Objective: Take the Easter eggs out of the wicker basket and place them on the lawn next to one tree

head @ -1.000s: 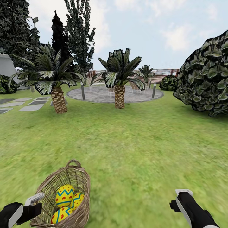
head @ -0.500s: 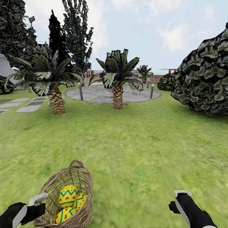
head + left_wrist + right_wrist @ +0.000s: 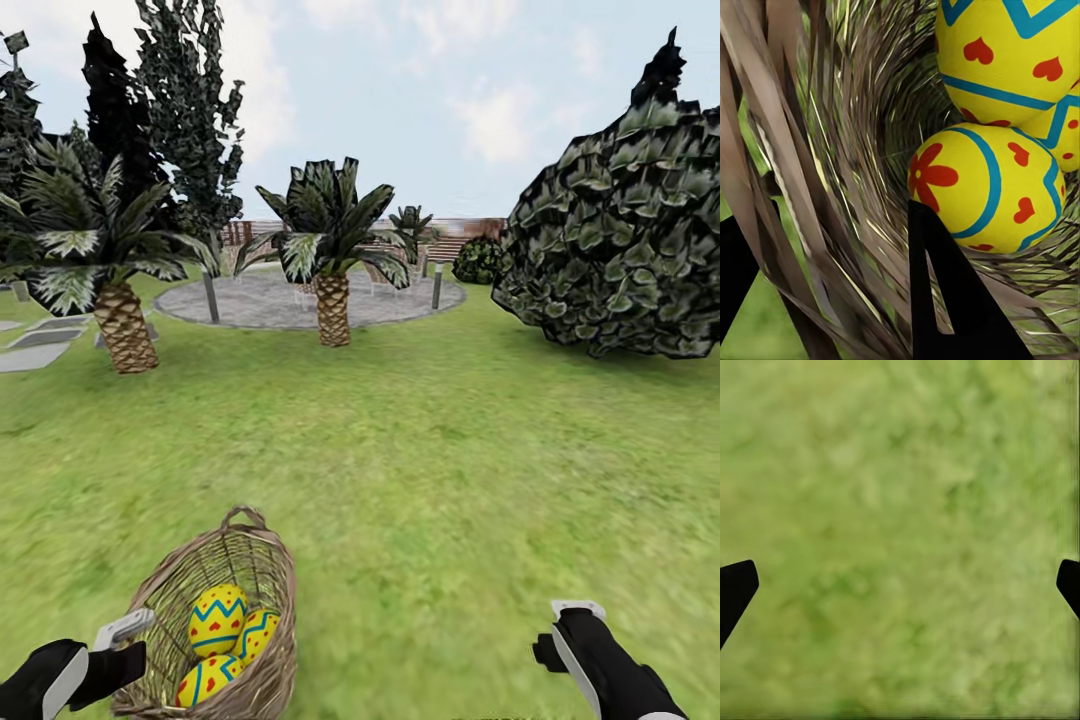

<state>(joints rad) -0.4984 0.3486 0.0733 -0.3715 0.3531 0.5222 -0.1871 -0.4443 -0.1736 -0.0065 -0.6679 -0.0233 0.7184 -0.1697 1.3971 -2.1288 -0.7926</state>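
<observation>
My left gripper is shut on the rim wall of the wicker basket, which hangs tilted at the lower left of the head view. All three Easter eggs lie inside it. The left wrist view looks into the basket: one finger sits inside near an egg, the other is outside the weave, and another egg lies beyond. My right gripper is open over bare lawn. Several trees are in view.
Wide lawn stretches ahead. Two palms stand before a round paved patch with short posts. A big leafy bush fills the right; dark columnar trees and stepping stones are at the left.
The whole scene has slid left in the picture, so the camera has turned right. The basket, the eggs and both grippers keep their places in the view.
</observation>
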